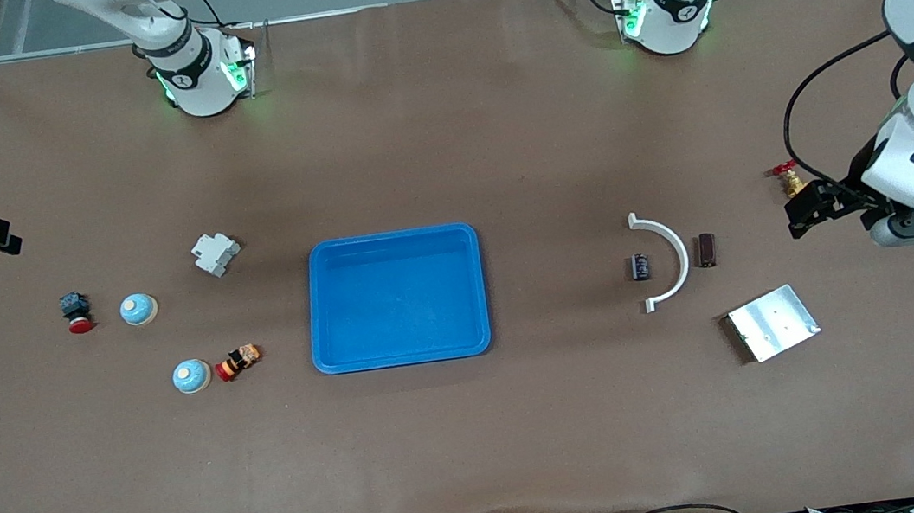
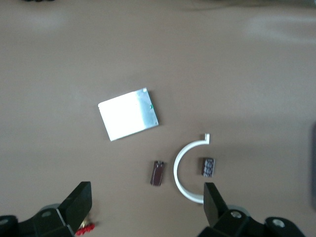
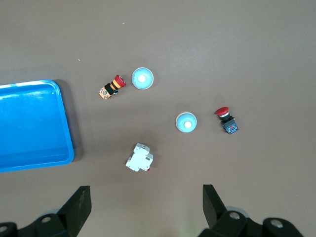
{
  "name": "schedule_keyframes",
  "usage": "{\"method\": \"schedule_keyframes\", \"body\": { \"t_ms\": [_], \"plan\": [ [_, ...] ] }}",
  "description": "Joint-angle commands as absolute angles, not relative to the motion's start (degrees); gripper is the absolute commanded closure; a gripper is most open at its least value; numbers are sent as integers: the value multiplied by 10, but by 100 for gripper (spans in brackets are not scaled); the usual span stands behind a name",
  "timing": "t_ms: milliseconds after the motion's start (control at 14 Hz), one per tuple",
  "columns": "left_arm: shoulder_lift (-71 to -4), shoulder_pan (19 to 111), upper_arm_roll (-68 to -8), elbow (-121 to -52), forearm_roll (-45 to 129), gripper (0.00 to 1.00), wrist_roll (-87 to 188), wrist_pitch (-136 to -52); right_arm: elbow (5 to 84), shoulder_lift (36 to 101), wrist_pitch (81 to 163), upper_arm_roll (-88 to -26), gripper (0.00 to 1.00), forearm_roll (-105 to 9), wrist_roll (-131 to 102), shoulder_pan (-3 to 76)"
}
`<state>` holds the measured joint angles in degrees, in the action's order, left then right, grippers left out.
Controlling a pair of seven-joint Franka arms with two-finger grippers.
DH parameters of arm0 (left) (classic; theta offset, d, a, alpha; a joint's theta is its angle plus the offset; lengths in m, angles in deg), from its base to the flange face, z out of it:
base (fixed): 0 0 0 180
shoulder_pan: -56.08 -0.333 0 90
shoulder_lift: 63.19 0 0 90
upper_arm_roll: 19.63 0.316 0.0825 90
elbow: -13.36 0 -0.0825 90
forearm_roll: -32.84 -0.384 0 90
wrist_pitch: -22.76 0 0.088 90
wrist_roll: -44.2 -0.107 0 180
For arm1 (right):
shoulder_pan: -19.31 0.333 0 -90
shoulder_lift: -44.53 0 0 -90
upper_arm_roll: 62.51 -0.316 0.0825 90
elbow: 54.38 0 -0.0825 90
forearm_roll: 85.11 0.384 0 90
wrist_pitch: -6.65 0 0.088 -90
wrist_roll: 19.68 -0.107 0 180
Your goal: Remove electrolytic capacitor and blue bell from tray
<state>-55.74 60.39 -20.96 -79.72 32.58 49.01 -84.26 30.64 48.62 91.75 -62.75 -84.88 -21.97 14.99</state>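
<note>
The right gripper point(image 1: 15, 245) is hanging over bare table at the right arm's end, jaws spread wide with nothing between them, as the right wrist view shows.

Next along, a red-capped push button with a black body point(image 1: 76, 312) is lying just beside a pale blue bell point(image 1: 138, 309). A second bell point(image 1: 192, 375) is sitting nearer the front camera, with a red-and-orange emergency-stop button point(image 1: 237, 361) just beside it on the tray's side. A white circuit breaker point(image 1: 214, 254) is lying farther from the camera than both bells.

The blue tray point(image 1: 402, 352) is sitting at mid-table, holding nothing.

Toward the left arm's end, a small dark capacitor point(image 1: 640, 266) is lying inside the curve of a white half-ring clamp point(image 1: 674, 252), apart from it. A dark brown capacitor point(image 1: 707, 249) is lying just outside the curve. A silver metal plate point(image 1: 772, 322) is resting nearer the camera. A brass valve with a red handle point(image 1: 788, 179) is sitting near the table's end.

The left gripper point(image 1: 802, 225) is hovering beside that valve, jaws wide apart and holding nothing.
</note>
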Motion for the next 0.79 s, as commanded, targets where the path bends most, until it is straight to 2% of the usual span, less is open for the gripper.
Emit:
{"method": "schedule_keyframes", "body": {
  "t_ms": [0,358,716],
  "plan": [
    [-590,601,-210,-800,329,0,488,-809,296,490,910,-629,0,-842,-217,146],
    [-642,601,-212,-799,328,0,477,-731,296,490,910,-629,0,-842,-218,146],
    [-651,603,-215,-790,328,0,481,-705,296,490,909,-629,0,-842,-219,147]
  ]
}}
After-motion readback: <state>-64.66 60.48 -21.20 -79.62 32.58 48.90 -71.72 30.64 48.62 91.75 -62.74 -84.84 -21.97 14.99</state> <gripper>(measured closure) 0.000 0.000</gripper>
